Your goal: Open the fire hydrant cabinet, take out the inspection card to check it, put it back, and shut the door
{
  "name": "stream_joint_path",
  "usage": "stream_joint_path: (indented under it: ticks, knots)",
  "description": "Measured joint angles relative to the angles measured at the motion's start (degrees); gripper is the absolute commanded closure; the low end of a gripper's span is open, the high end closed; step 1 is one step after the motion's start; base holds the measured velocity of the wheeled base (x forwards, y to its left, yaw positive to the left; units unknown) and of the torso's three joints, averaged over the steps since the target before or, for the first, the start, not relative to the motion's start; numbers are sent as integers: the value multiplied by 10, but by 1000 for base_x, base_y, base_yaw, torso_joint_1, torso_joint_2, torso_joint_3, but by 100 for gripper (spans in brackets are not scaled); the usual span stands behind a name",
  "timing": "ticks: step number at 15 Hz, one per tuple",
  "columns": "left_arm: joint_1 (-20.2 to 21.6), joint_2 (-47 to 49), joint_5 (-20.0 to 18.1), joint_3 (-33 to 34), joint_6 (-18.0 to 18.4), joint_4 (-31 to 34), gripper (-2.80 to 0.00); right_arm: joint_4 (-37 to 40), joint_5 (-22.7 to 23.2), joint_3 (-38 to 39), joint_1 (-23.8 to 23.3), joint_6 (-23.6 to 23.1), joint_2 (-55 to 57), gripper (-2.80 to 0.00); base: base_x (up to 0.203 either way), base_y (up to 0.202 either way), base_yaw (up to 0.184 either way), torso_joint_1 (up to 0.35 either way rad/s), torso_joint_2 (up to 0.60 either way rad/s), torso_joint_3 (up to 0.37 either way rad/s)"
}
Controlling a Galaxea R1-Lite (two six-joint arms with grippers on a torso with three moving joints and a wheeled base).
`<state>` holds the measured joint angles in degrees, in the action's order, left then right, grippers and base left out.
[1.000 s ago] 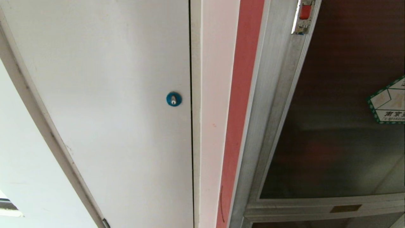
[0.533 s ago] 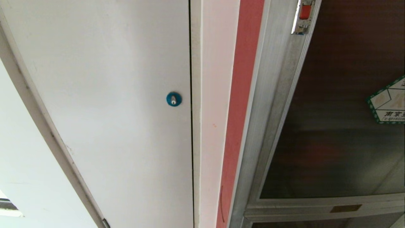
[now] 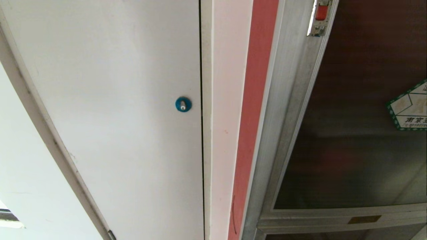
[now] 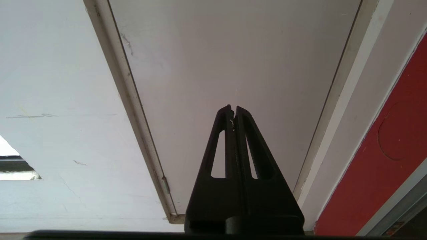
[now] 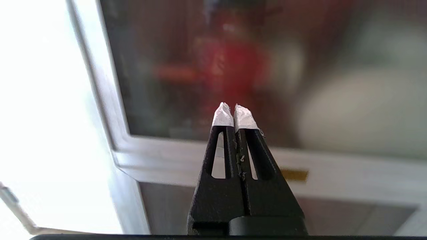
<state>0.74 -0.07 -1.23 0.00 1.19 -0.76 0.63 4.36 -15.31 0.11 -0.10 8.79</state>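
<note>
The tall silver aluminium-framed fire hydrant cabinet [image 3: 283, 110] fills the right of the head view, its red edge strip running down beside the frame. Its large dark tinted glass door [image 3: 360, 100] looks shut, flush in the frame, with the small red latch [image 3: 321, 12] at the far top of the left stile and a green-bordered white sticker [image 3: 409, 107] on the glass near the right edge. To the left hangs a plain white door [image 3: 110, 110] with a small blue round lock [image 3: 183, 104]; it is no part of the job.

Neither arm shows in the head view. The right gripper [image 5: 233, 115], its fingertips [image 5: 223, 116] wrapped in white padding, is pinched together on nothing and points at the lower part of the glass door, just above the silver crossbar; a blurred red shape, probably the valve or hose, shows through the glass behind it. The closed tips likely suit pressing or hooking the latch. The left gripper [image 4: 233, 111], plain black, is also pressed closed and empty, facing the white door, seemingly parked.

The inspection card is not visible in any view; presumably it is inside the cabinet, behind the tinted glass. The task looks to be at its start, with the latch yet to be reached, well above where the right gripper points
</note>
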Motion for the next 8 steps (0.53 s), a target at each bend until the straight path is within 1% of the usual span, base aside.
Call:
stream_joint_path:
  ticks: [2, 5, 7, 8]
  knots:
    - [0, 0, 0, 0, 0, 0, 0, 0, 29, -52, 0, 0, 57, 0, 0, 0, 0, 0, 0, 0]
    - [0, 0, 0, 0, 0, 0, 0, -1, 77, -154, 0, 0, 149, 0, 0, 0, 0, 0, 0, 0]
    - [0, 0, 0, 0, 0, 0, 0, 4, 123, -209, 0, 0, 198, 0, 0, 0, 0, 0, 0, 0]
    - [0, 0, 0, 0, 0, 0, 0, 19, 157, -237, 0, 0, 220, 0, 0, 0, 0, 0, 0, 0]
